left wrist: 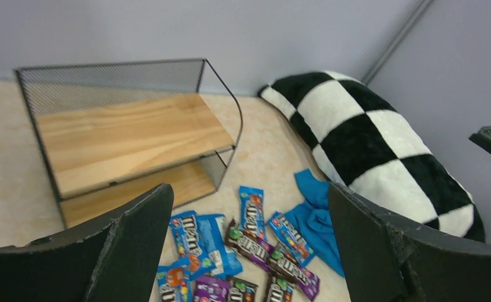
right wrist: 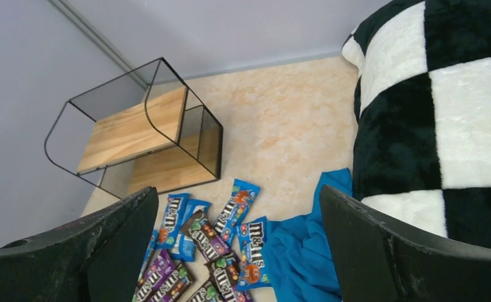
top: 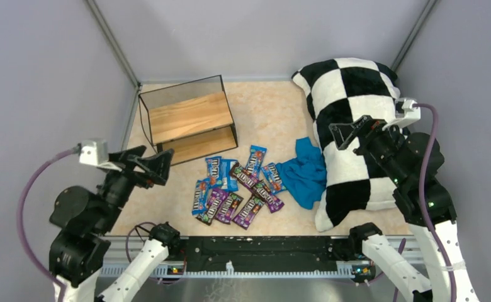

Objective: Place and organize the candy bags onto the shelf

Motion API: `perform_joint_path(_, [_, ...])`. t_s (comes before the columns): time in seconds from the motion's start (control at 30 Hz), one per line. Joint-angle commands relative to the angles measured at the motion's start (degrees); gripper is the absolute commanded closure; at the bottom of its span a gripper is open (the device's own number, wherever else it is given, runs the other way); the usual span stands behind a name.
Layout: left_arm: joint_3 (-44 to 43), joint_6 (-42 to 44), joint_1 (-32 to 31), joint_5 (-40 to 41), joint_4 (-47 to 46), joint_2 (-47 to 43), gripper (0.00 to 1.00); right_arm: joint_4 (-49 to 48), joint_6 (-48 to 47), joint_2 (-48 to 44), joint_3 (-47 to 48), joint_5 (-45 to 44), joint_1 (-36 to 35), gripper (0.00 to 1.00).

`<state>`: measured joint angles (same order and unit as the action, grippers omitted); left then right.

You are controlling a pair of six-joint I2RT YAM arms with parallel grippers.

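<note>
- Candy bags (top: 240, 184): approx. ten small glossy rectangular packets w/ printed lettering, in a loose heap flat on the beige marbled table (top: 268, 107). Heap sits about mid-width, closer to the near edge than the far one.
- Blue packets mostly on the heap's left and far side; purple and dark-brown ones mostly on its near side. Several overlap, lying at mixed angles.
- All packets in view lie on the table, just in front of the shelf's open side and apart from it.
- Shelf (top: 189, 119): small two-tier unit, thin black wire frame w/ mesh back, two light wooden boards. Stands upright toward the far-left corner of the table, open front facing the heap.
- Crumpled plain blue cloth (top: 306, 170): just right of the heap. Rightmost blue packet is right at its edge; can't tell if they touch.
- Big black-and-white checkered plush pillow (top: 356, 126): runs along the right edge, from the far-right corner toward the near edge. Cloth lies against its left side.
- Left gripper (left wrist: 249, 192): above the table's left edge, nr the near-left corner, aimed at shelf and heap. Claw released, jaws spread wide, nothing between them.
- Right gripper (right wrist: 238, 192): hovers over the pillow on the right side. Claw released too, jaws wide apart, holding nothing.
</note>
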<state>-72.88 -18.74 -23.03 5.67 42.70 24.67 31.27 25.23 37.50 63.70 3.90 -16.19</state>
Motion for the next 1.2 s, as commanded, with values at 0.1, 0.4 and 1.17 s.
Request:
perform_joint_path(0.1, [9.82,-12.77,-0.26,-15.96,0.39,5.77,0.02,0.07,-5.81,2.60,-2.49,1.78,0.37,0.01])
perform_joint_path(0.4, [25.91,-23.51,-0.26,-24.31,0.24,9.96,0.02,-7.91,-6.10,1.98,-11.83,12.43,0.41,0.01])
perform_joint_path(1.17, [28.56,-59.08,-37.47,12.92,-20.06,47.65,0.01,-9.25,-6.85,1.97,-18.39,14.33,0.41,0.01])
